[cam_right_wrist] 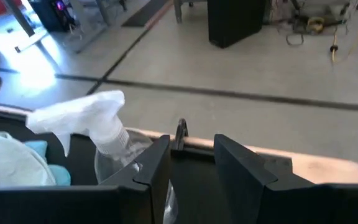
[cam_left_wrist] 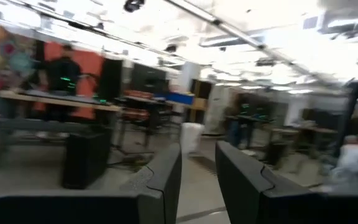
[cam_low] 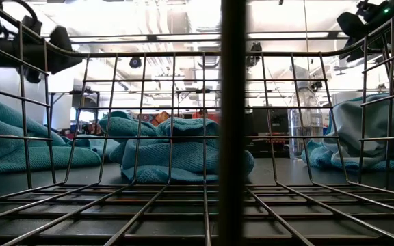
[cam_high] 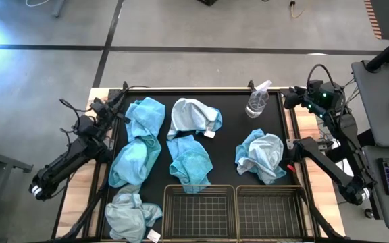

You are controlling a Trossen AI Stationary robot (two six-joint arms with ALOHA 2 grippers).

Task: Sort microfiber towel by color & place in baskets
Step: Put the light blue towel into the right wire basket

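Note:
Several microfiber towels lie loose on the black table top. Two turquoise ones (cam_high: pixel 145 115) (cam_high: pixel 134 160) are on the left and one (cam_high: pixel 190 160) in the middle. A pale grey-blue one (cam_high: pixel 193 116) lies at the far middle, and a mixed pale and turquoise heap (cam_high: pixel 261 155) on the right. Another pale one (cam_high: pixel 132 216) is at the near left. Two wire baskets (cam_high: pixel 199 210) (cam_high: pixel 269 210) stand side by side at the near edge. My left gripper (cam_high: pixel 119 100) (cam_left_wrist: pixel 197 152) hovers open by the far left corner. My right gripper (cam_high: pixel 290 96) (cam_right_wrist: pixel 191 146) is open by the far right corner.
A clear spray bottle (cam_high: pixel 257 100) (cam_right_wrist: pixel 107 134) stands at the far right of the table, close beside my right gripper. In the low view the basket wires (cam_low: pixel 224 123) fill the front. Bare black mat (cam_high: pixel 225 152) lies between the middle towels and the right heap.

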